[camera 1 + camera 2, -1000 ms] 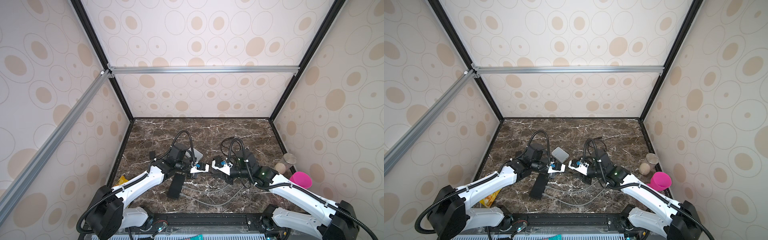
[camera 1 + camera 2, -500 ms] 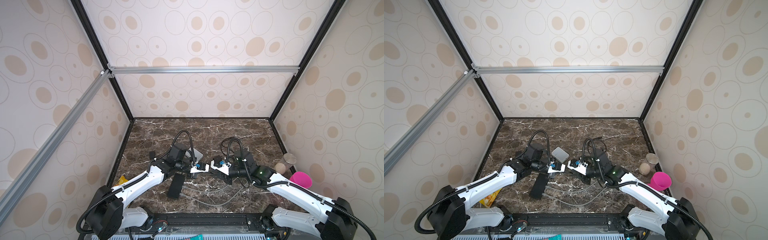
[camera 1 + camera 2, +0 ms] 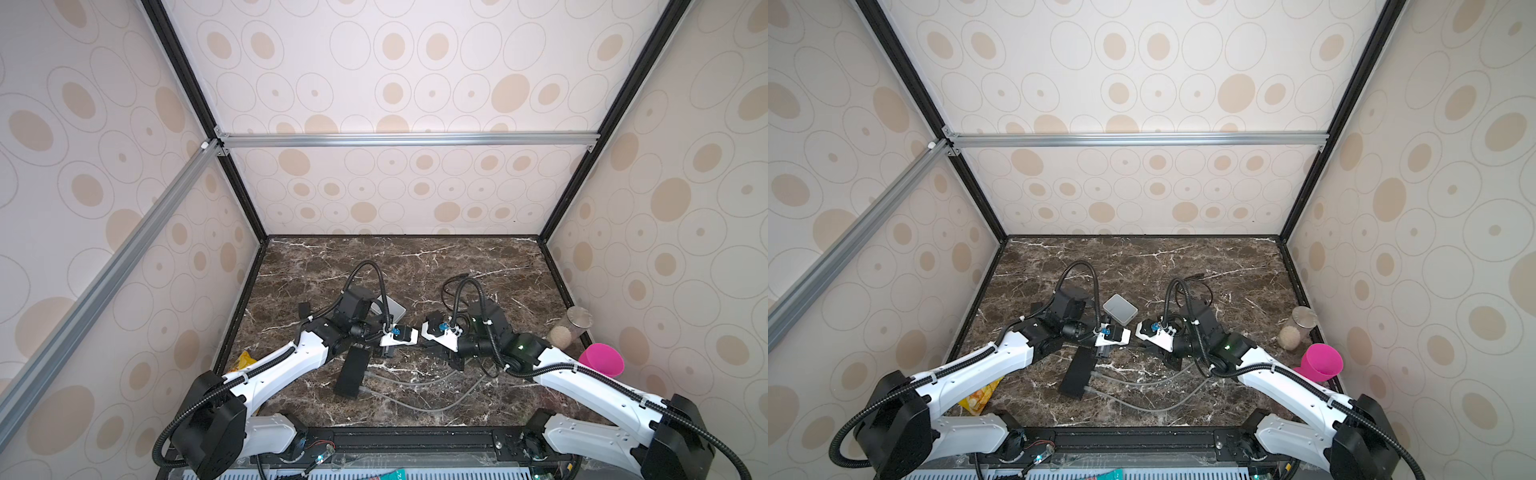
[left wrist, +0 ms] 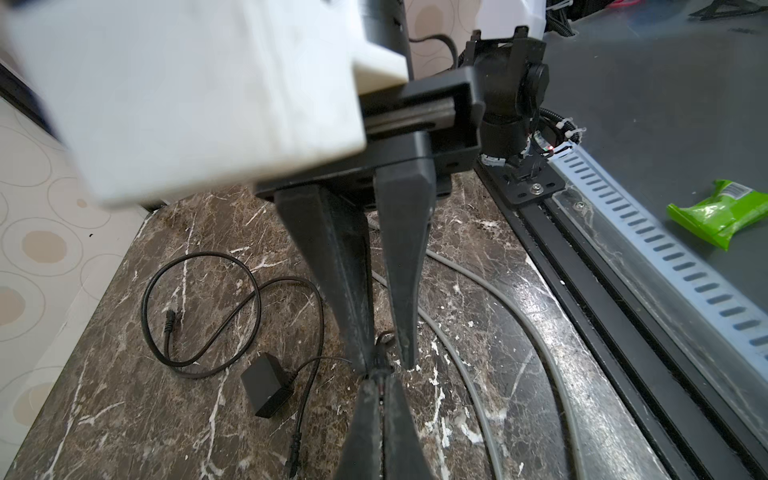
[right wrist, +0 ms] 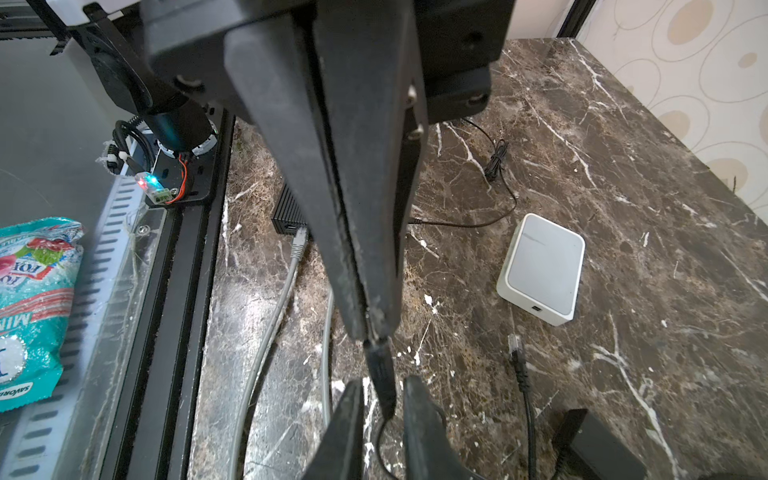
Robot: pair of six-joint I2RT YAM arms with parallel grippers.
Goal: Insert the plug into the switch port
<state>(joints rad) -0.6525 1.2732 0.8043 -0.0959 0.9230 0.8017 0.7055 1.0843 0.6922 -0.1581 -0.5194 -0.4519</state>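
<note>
The plug (image 5: 380, 372) is a slim black barrel on a thin black cable, held off the marble between both grippers at mid-table. My left gripper (image 4: 377, 376) is shut on the plug's tip; in the right wrist view that gripper (image 5: 372, 332) comes in from above. My right gripper (image 5: 384, 384) straddles the plug's body, jaws a little apart with slim gaps either side. Its fingers (image 4: 405, 270) meet the left tips head-on. The switch (image 3: 352, 372) (image 3: 1079, 374), a black box, lies on the table just near-left of the grippers. Its port face (image 5: 289, 216) carries a grey cable.
A white router box (image 5: 540, 270) (image 3: 1120, 309) lies behind the grippers. Two grey cables (image 3: 415, 382) trail from the switch across the front. A black adapter (image 4: 264, 384) and a loose cable loop (image 4: 199, 316) lie nearby. At the right edge are a pink cup (image 3: 601, 365) and a jar (image 3: 571, 326).
The right forearm has edged slightly toward the left. The left arm has stayed still, and both grippers remain tip to tip at mid-table.
</note>
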